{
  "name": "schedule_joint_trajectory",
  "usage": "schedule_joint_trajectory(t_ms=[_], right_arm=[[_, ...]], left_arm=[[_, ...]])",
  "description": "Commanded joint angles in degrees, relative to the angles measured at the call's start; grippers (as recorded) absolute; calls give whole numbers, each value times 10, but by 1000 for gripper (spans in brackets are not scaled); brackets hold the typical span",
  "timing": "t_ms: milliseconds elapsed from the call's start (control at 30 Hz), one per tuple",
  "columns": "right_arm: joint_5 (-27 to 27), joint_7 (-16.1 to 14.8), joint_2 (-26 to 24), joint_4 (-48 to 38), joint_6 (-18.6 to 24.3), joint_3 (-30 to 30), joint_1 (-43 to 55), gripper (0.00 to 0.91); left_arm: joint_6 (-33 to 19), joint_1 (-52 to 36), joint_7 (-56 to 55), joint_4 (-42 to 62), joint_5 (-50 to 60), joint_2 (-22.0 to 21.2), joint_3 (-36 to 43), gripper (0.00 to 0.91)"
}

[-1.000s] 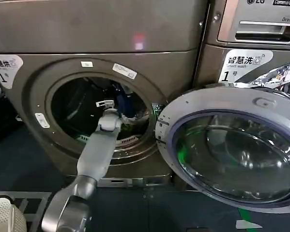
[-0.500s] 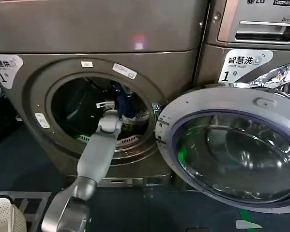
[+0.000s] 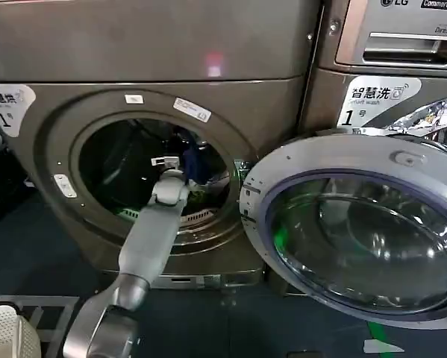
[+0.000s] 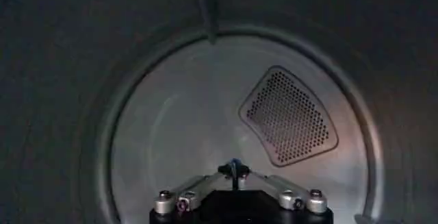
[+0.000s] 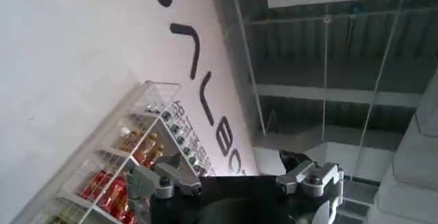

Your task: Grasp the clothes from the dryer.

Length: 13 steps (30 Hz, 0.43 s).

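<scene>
Clothes heaped inside dryer, toward 3 o'clock of the round drum mouth: dark blue piece uppermost, a paler scrap and a hint of olive lower, near 4 o'clock. Glass door swung wide open at 3 o'clock of the machine, well clear of the opening.

Left gripper reached in through the mouth, just beside the heap at its 9 o'clock, apart from the fabric as far as can be made out. Open or closed: closed. Left wrist view aimed at the bare drum back wall and perforated vent, no cloth ahead, so probably pointed past the heap.

Right gripper parked away from the machine, turned up toward the ceiling; state open.

Likely handling: light, limp, easily bunched, nothing fragile, prone to slip if pinched by a thin edge. Best taken deep in a thick fold of the blue piece at the top, after turning toward 3 o'clock.
</scene>
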Motion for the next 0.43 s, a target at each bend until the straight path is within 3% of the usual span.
schedule_joint_trajectory(t_ms=[33,433], right_arm=[[-2,-1,0,2,-3,1,1,907],[-2,-3,2,3,-3,-1,4,907]], left_arm=[[9,1,8,2,2,0,0,0],[26,23,10,-35,-3,5,2,0]])
